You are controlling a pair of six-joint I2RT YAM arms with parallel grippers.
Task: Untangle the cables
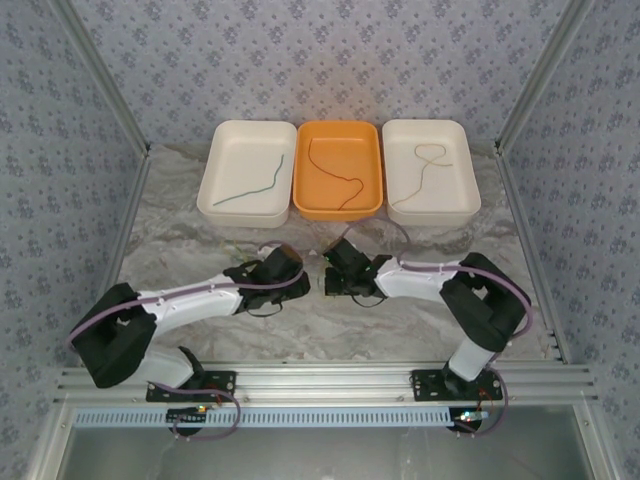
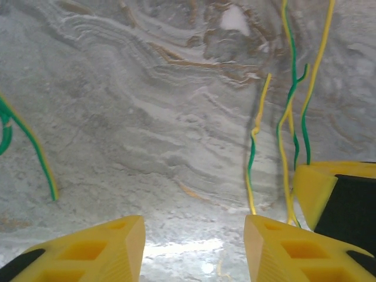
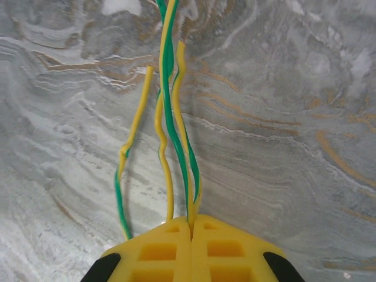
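Yellow-and-green cables (image 3: 167,88) lie twisted together on the marble table. My right gripper (image 3: 191,226) is shut on strands of this bundle, which run away from its yellow fingertips. In the left wrist view the same cables (image 2: 288,111) hang at the right, beside the right gripper's yellow finger (image 2: 320,188). My left gripper (image 2: 194,235) stands open over bare marble with nothing between its fingers, just left of the strands. From above, the left gripper (image 1: 300,275) and the right gripper (image 1: 330,278) meet tip to tip at the table's middle.
Three trays stand at the back: a white tray (image 1: 215,150) holding a dark green cable (image 1: 252,187), an orange tray (image 1: 305,150) with a dark red cable (image 1: 335,170), and a white tray (image 1: 465,150) with a pale cable (image 1: 425,170). Another yellow-green strand (image 2: 32,147) lies left.
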